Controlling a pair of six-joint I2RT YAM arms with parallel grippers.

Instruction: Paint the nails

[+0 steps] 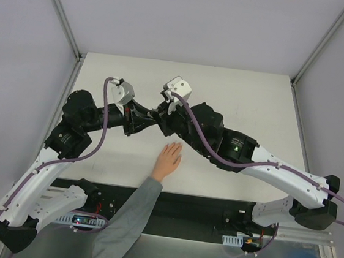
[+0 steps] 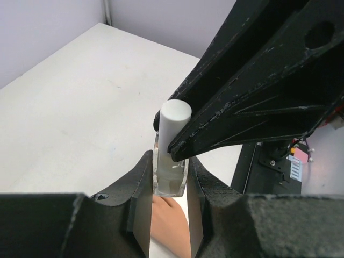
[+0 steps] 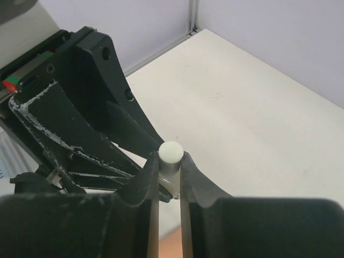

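- Step in hand, as I judge it: handing the polish from the left gripper to the right. The left gripper [image 2: 170, 161] clamps the bottle [image 2: 169, 181]; the right gripper [image 3: 170, 161] pinches its white cap [image 3: 171, 151].
- The nails [image 1: 174, 145] tip a hand [image 1: 169, 159] flat on the table [image 1: 237, 93], about 5 o'clock from the grippers (too small to judge any paint).
- Next: twist the cap free with the bottle upright.

Overhead camera looks steeply down on the white table [image 1: 224, 97] from behind the two arms [image 1: 74, 125]. Each wrist camera peers close along its own fingers [image 2: 137, 199], facing the other (both share the white-capped bottle [image 2: 174, 118] between them).
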